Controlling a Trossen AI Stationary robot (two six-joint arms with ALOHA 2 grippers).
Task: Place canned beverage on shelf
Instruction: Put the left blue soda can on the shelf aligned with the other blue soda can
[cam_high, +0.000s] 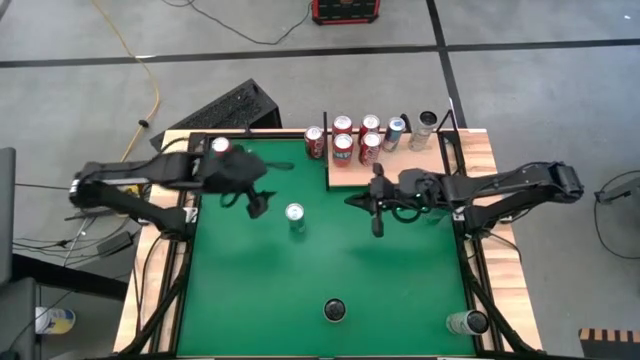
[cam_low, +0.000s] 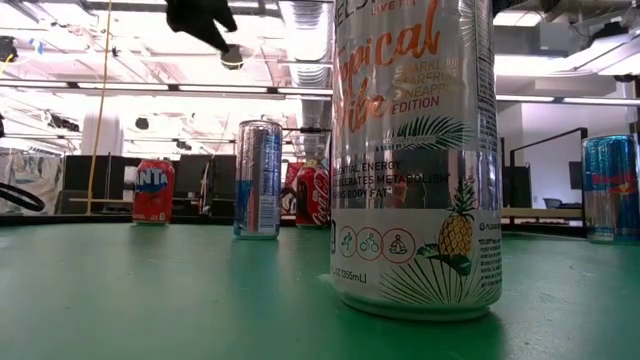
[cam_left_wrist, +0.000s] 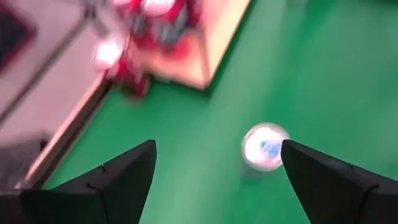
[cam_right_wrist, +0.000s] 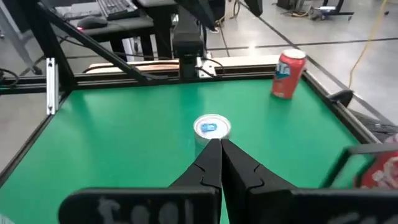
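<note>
Green desk (cam_high: 400, 280) still has plenty of cans not on the shelf (cam_high: 400, 172), so I'd say this job is maybe half done at best. The pale wood shelf already carries a bunch: several red cans (cam_high: 355, 138) packed at its back edge, plus a blue-and-silver one (cam_high: 394, 134) and a silver one (cam_high: 427, 124) further along that same edge.

What's left, all off the shelf: a red can (cam_high: 315, 142) standing just beside the shelf's corner on the green, the silver-blue can (cam_high: 295, 215) out on the felt near that same side of the shelf, a dark-topped can (cam_high: 334, 310) and a grey one (cam_high: 467, 322) well away from the shelf at the desk's near edge, a blue one under the right arm, and a red can (cam_high: 220, 147) at the far corner, well apart from the shelf.

The left gripper (cam_high: 256, 205) hovers between that far-corner can and the silver-blue can, fingers (cam_left_wrist: 118, 177) spread wide with nothing between them; its wrist view shows the can top (cam_left_wrist: 264, 147) below and ahead, so my guess is that's the next pick. The right gripper (cam_high: 377, 228) hangs just off the shelf's front edge, fingers (cam_right_wrist: 219, 163) pinched fully together, holding nothing, but on the move.

So: grab, carry to the shelf, repeat a few times.
</note>
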